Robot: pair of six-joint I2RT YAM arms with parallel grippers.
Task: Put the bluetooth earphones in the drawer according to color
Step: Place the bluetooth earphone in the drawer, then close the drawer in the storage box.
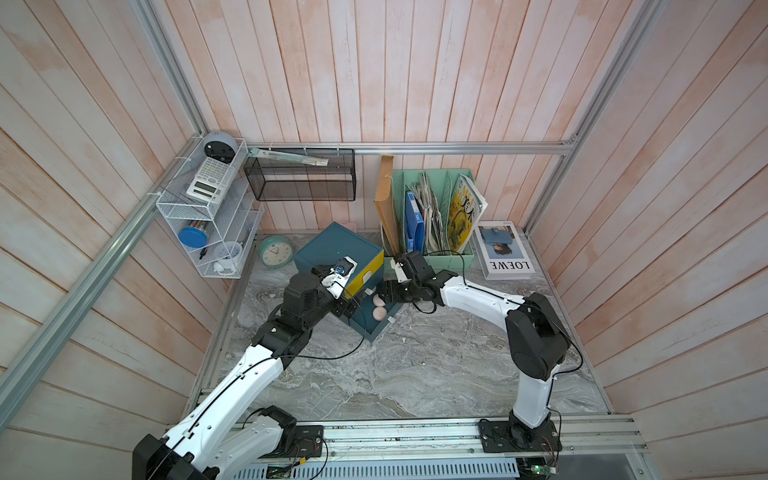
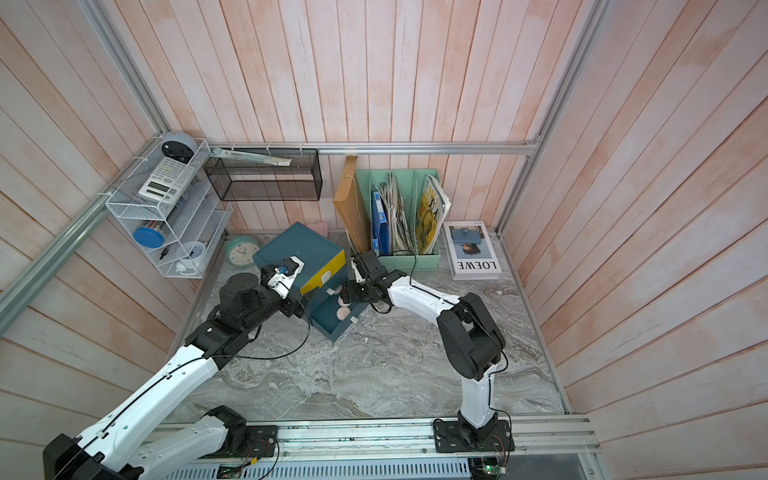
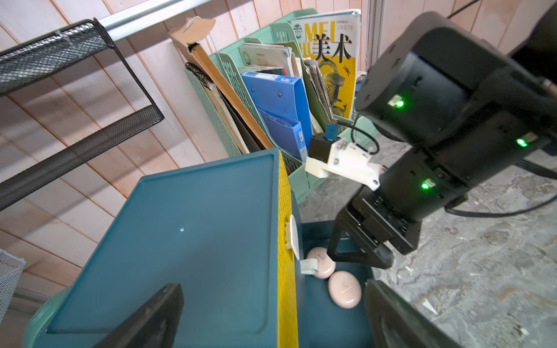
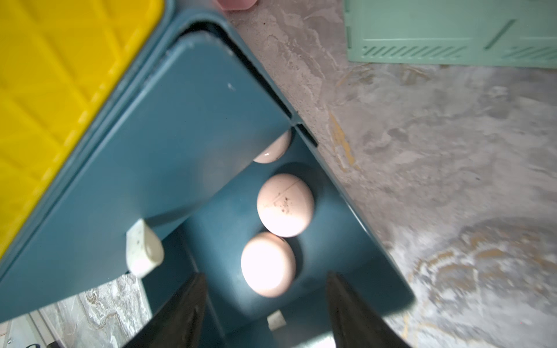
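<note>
The dark teal drawer chest (image 1: 332,249) (image 2: 297,245) stands at the back of the table, its yellow top front (image 1: 365,270) shut. Its lowest drawer (image 4: 355,241) is pulled out. Three pale pink earphones lie in it: one (image 4: 284,205) in the middle, one (image 4: 268,263) nearer the front, one (image 4: 272,152) half hidden under the drawer above. Two show in the left wrist view (image 3: 345,289) and in both top views (image 1: 379,312) (image 2: 343,312). My right gripper (image 4: 265,316) (image 1: 388,293) hangs open just above them, holding nothing. My left gripper (image 3: 271,325) (image 1: 347,306) is wide open beside the chest's front.
A mint-green file rack (image 1: 432,257) with folders stands right of the chest, and a LOEWE book (image 1: 505,249) lies beyond it. A round clock (image 1: 275,251) leans at the left. A white wire shelf (image 1: 208,216) and a black mesh basket (image 1: 299,174) hang on the walls.
</note>
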